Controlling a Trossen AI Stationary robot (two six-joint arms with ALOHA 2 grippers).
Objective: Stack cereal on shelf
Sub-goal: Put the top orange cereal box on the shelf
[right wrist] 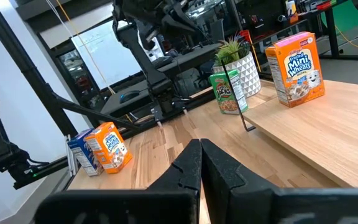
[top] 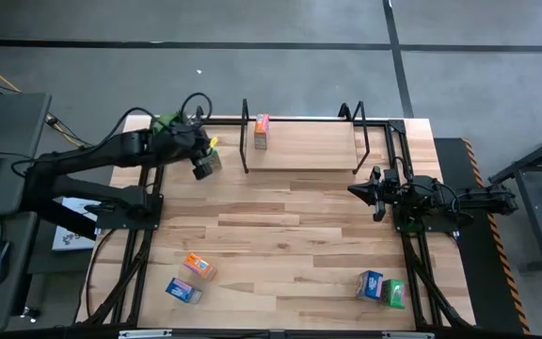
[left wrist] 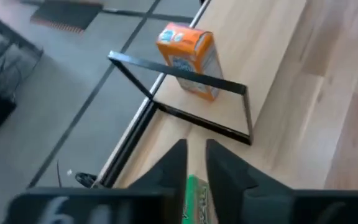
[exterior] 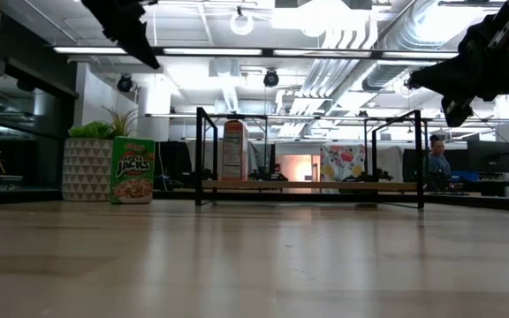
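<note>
Orange cereal box on pale shelf board; green box — white geometric-patterned plant pot; black rods.

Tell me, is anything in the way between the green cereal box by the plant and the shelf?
Yes. The shelf's black end frame stands between the green box and the wooden board. Just past that frame, an orange box already stands on the board.

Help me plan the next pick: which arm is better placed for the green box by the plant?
Left. The left claw hangs over the green box; the right claw waits near the shelf's far end.
</note>
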